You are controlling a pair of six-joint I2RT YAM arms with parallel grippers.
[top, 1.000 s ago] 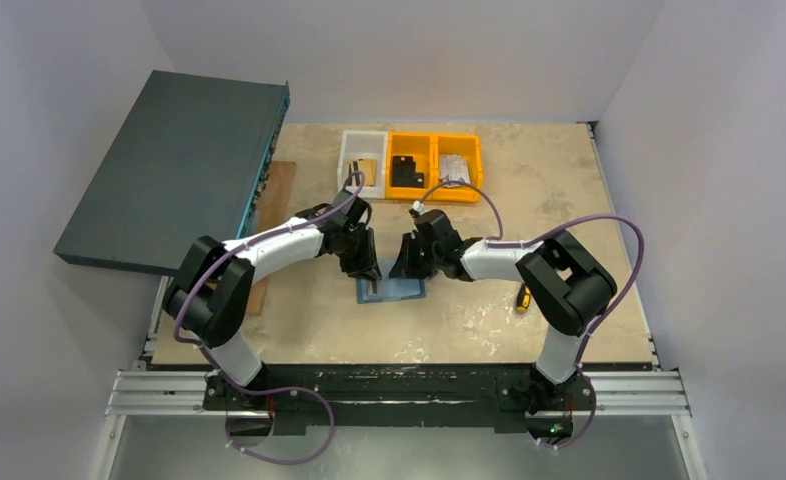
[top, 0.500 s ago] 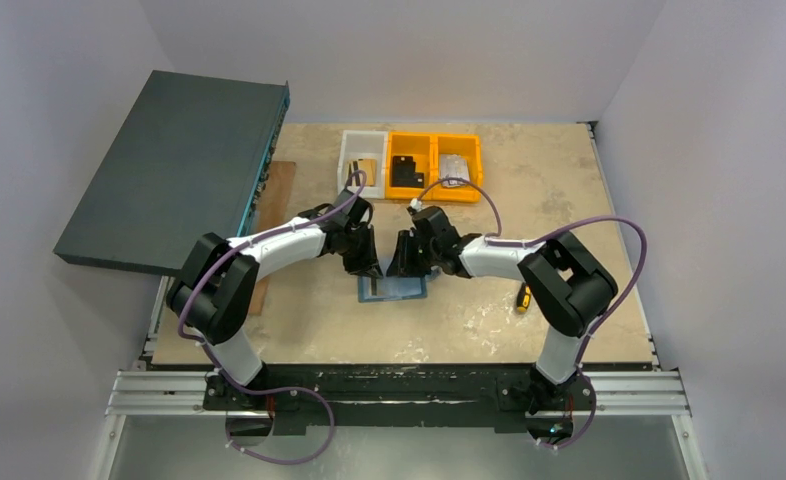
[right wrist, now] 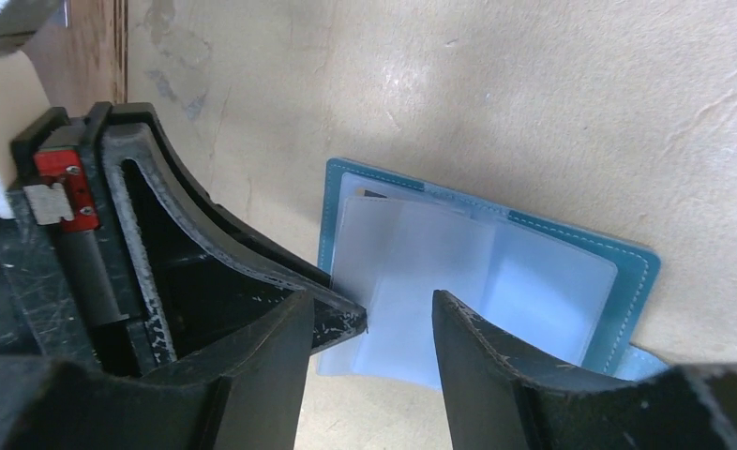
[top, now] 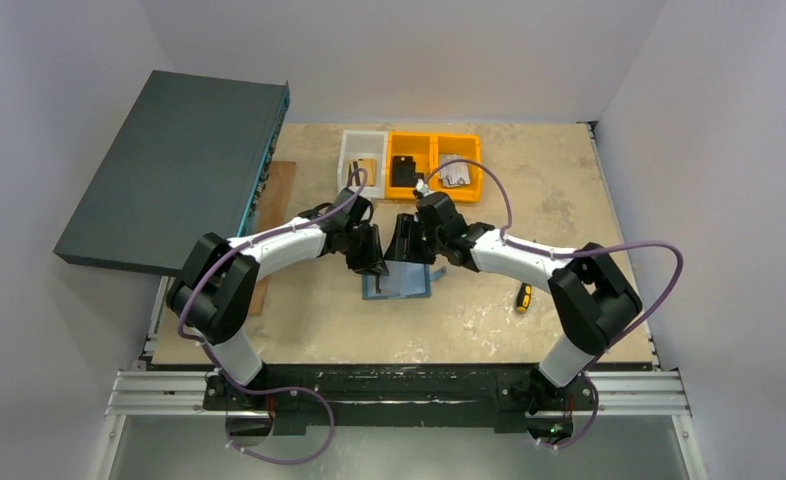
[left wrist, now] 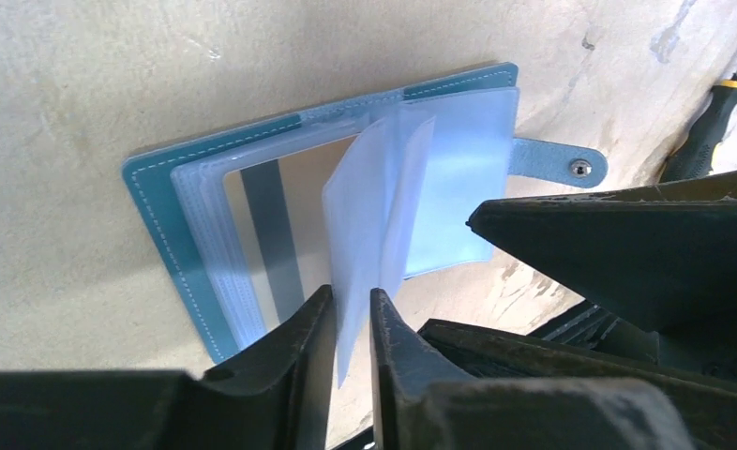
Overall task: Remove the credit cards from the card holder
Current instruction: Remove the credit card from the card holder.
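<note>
The card holder [top: 401, 285] lies open on the table [top: 569, 200]. The left gripper [left wrist: 351, 302], jaws narrow, pinches 1 clear sleeve [left wrist: 379, 197] up off it, baring a silvery-grey card [left wrist: 276, 234] in its pocket. The right gripper [right wrist: 398, 314] hovers just above the holder, jaws wide. The step in hand looks like exposing the cards; next, the left gripper probably needs to catch that card's edge and slide it out.

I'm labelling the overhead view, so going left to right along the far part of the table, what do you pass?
dark flat box → wooden board → white bin → orange bin
</note>
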